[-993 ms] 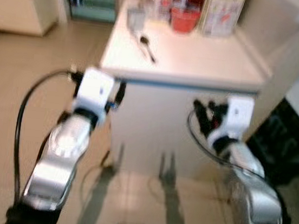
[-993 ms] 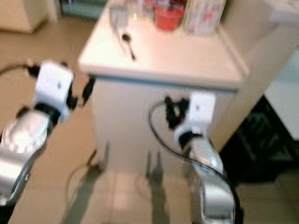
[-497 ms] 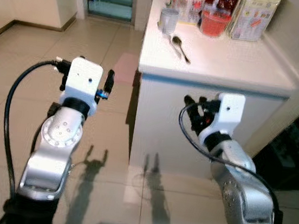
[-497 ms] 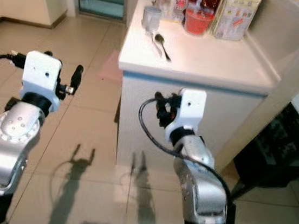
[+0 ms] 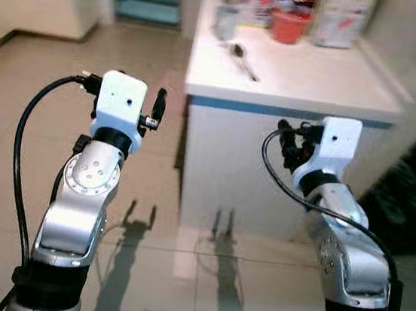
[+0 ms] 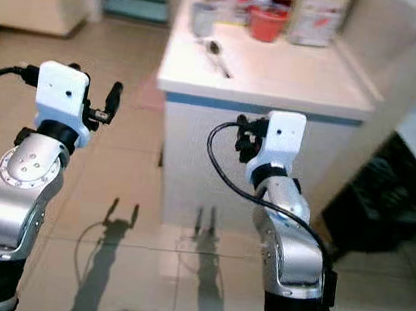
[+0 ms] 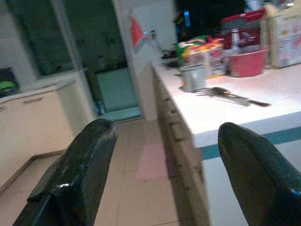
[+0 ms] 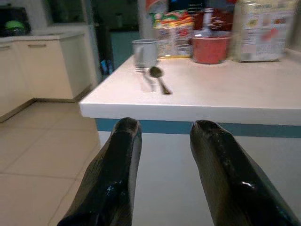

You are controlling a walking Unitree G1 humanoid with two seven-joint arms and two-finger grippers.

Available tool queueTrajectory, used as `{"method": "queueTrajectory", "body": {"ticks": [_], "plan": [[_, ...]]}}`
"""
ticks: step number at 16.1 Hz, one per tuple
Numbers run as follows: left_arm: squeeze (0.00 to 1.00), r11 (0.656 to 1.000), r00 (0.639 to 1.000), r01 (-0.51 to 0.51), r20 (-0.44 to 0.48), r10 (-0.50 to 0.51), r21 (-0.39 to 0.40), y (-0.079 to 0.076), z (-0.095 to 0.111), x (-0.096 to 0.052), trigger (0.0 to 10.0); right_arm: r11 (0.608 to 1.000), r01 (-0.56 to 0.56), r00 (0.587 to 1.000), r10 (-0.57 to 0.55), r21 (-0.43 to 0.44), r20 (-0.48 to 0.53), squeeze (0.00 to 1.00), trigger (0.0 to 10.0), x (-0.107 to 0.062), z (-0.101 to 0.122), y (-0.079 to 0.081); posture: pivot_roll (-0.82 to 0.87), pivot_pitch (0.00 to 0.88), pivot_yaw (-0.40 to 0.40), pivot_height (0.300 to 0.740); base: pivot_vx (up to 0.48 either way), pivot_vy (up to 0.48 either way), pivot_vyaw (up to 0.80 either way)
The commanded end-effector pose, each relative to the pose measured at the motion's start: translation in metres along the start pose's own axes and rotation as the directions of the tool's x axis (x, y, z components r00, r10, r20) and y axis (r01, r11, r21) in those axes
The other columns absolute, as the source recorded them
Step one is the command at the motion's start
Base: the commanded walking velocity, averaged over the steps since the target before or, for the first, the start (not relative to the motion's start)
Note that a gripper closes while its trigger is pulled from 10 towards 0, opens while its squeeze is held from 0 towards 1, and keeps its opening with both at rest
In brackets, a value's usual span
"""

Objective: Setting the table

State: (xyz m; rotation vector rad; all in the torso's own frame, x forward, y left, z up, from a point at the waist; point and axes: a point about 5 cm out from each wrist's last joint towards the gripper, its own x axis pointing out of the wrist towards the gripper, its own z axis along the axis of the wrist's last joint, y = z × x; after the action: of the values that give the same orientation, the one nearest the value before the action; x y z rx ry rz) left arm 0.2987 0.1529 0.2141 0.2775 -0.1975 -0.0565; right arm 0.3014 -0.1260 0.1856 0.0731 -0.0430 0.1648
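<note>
Camera farther from counter [image 5: 316, 78]; one spoon [image 5: 243, 58]; one cup [image 5: 225, 21]

Head views: bright, even indoor light. Tabletop [image 5: 302, 72] pale, near washed out. Arm shadows on floor [image 5: 17, 102] at 6 o'clock; glare spot on tiles at 5 o'clock in right eye view. Items at 12 o'clock soft. Wrist views dimmer, background dark; near fingers [image 8: 117, 179] blurred, glossy highlights.
</note>
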Motion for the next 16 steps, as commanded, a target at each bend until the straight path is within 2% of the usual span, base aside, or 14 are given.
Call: {"method": "queueTrajectory", "body": {"ticks": [1, 4, 6, 11, 14, 16], "plan": [[0.00, 1.000, 1.000, 0.003, 0.020, -0.004, 0.002, 0.0015, 0.0041, 0.0038, 10.0, 1.000, 0.000, 1.000, 0.001, -0.016, 0.028, 0.00, 10.0, 0.0037, 0.0064, 0.0013, 0.04, 0.000, -0.016, 0.740, 0.315, 0.000, 0.80], [0.00, 1.000, 1.000, 0.003, 0.018, -0.003, 0.003, 0.0020, 0.0039, 0.0039, 10.0, 1.000, 0.002, 1.000, -0.001, -0.016, 0.028, 0.00, 10.0, 0.0041, 0.0065, 0.0013, 0.04, 0.000, -0.017, 0.740, 0.325, 0.000, 0.80], [0.00, 1.000, 1.000, 0.006, 0.019, -0.006, 0.003, 0.0021, 0.0038, 0.0049, 10.0, 1.000, 0.016, 0.999, -0.017, 0.019, 0.045, 0.00, 10.0, 0.0047, 0.0088, 0.0002, 0.04, 0.000, -0.017, 0.740, 0.332, 0.000, 0.00], [0.00, 1.000, 0.999, 0.026, 0.021, -0.026, 0.001, -0.0012, 0.0033, 0.0064, 10.0, 1.000, -0.004, 0.999, 0.004, 0.015, 0.033, 0.00, 10.0, 0.0063, 0.0084, 0.0009, 0.04, 0.000, -0.015, 0.740, 0.332, 0.000, 0.00], [0.00, 0.999, 0.999, 0.033, 0.023, -0.033, 0.005, -0.0015, 0.0036, 0.0068, 10.0, 1.000, -0.019, 1.000, 0.018, 0.019, 0.023, 0.00, 10.0, 0.0072, 0.0073, 0.0023, 0.04, 0.000, -0.016, 0.740, 0.339, 0.000, -0.80], [0.00, 0.999, 0.999, 0.039, 0.025, -0.039, 0.006, -0.0023, 0.0035, 0.0063, 10.0, 1.000, -0.026, 1.000, 0.026, 0.013, 0.016, 0.00, 10.0, 0.0069, 0.0062, 0.0027, 0.04, 0.000, -0.020, 0.740, 0.337, 0.000, -0.20]]}}
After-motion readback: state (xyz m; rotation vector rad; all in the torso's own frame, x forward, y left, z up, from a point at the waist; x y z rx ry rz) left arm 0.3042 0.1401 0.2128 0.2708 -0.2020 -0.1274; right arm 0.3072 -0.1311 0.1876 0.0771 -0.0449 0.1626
